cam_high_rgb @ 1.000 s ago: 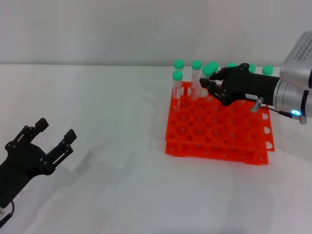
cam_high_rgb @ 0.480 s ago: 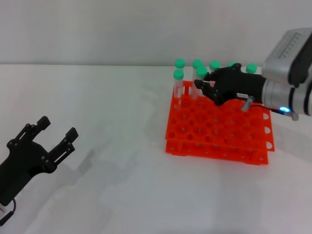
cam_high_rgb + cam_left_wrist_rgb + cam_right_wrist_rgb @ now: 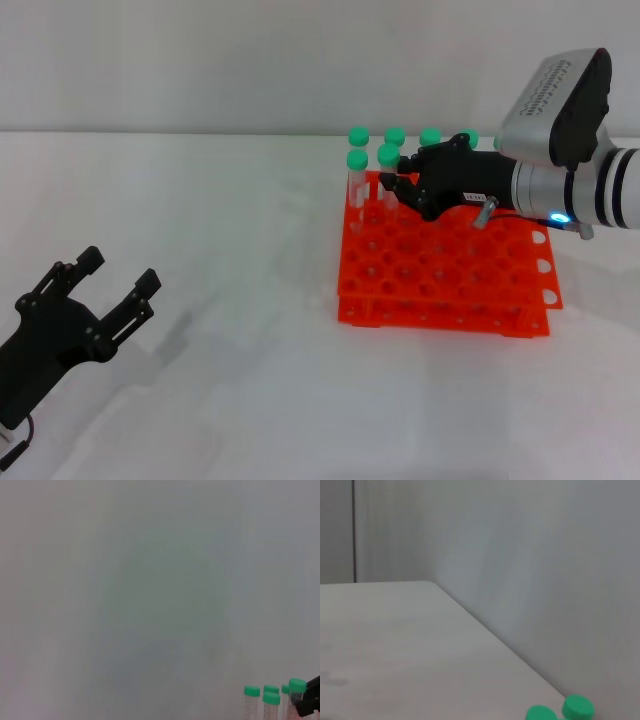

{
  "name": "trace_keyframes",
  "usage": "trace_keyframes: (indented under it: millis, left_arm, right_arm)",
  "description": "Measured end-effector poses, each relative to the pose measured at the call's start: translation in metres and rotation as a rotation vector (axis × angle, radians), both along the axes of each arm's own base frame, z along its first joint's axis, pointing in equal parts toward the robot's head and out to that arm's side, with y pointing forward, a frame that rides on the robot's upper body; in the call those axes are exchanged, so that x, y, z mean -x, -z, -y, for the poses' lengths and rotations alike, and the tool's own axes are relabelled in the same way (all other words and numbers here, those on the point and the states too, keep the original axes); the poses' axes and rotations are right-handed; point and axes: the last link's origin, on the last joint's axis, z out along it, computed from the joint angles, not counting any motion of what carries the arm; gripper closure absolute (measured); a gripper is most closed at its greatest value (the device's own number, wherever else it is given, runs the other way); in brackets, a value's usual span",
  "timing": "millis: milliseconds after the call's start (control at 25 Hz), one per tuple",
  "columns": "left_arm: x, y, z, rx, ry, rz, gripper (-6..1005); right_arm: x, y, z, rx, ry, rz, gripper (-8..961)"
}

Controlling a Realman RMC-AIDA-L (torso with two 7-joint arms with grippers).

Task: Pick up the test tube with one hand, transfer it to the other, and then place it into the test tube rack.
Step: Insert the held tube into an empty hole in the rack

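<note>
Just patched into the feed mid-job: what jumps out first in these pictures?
The bright orange rack on the right side of the white table, with green-capped tubes upright along its far edge. The right hand reaches over that far row, its fingers around one tube there. The left hand hangs open and empty at the near left.

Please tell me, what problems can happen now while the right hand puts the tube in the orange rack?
1. The right hand holds the test tube right next to other green-capped tubes standing in the test tube rack; its fingers could knock them.
2. The tube's tip is hidden behind the rack, so it may miss a hole and catch on the top tier.
3. The left hand waits far off, so it could hardly help.
</note>
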Motion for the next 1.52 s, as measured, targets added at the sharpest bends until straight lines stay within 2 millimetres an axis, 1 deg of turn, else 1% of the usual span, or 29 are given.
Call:
trace_keyframes:
  millis: [320,800,960,1120,1160,1200,1320,1440,1520]
  left_arm:
    - [-0.001,0.000,0.000,0.000,0.005,0.003,195]
    - [-0.004,0.001,-0.003,0.003,0.020,0.006,195]
    - [-0.005,0.001,-0.003,0.005,0.027,0.011,194]
    - [-0.005,0.001,-0.003,0.004,0.027,0.011,194]
    - [-0.005,0.001,-0.003,0.002,0.026,0.012,194]
    - [-0.005,0.000,-0.003,0.001,0.026,0.012,194]
    - [-0.005,-0.001,-0.004,-0.003,0.026,0.012,194]
    - [-0.005,-0.002,-0.005,-0.008,0.027,0.013,194]
    - [-0.006,-0.002,-0.007,-0.013,0.033,0.011,194]
  right_arm:
    - [-0.002,-0.001,-0.002,-0.011,0.007,0.008,659]
    - [-0.010,0.001,0.002,-0.025,0.014,0.020,649]
    - [-0.010,0.000,0.002,-0.028,0.017,0.014,566]
    - [-0.010,-0.004,0.007,-0.028,0.005,-0.006,484]
    - [-0.012,-0.008,0.012,-0.027,-0.007,-0.024,463]
    - [-0.012,-0.008,0.012,-0.027,-0.007,-0.024,443]
    - [-0.016,-0.014,0.023,-0.024,-0.021,-0.052,392]
    - [-0.026,-0.019,0.035,-0.020,-0.019,-0.074,346]
    - [-0.034,-0.024,0.042,-0.027,-0.012,-0.084,346]
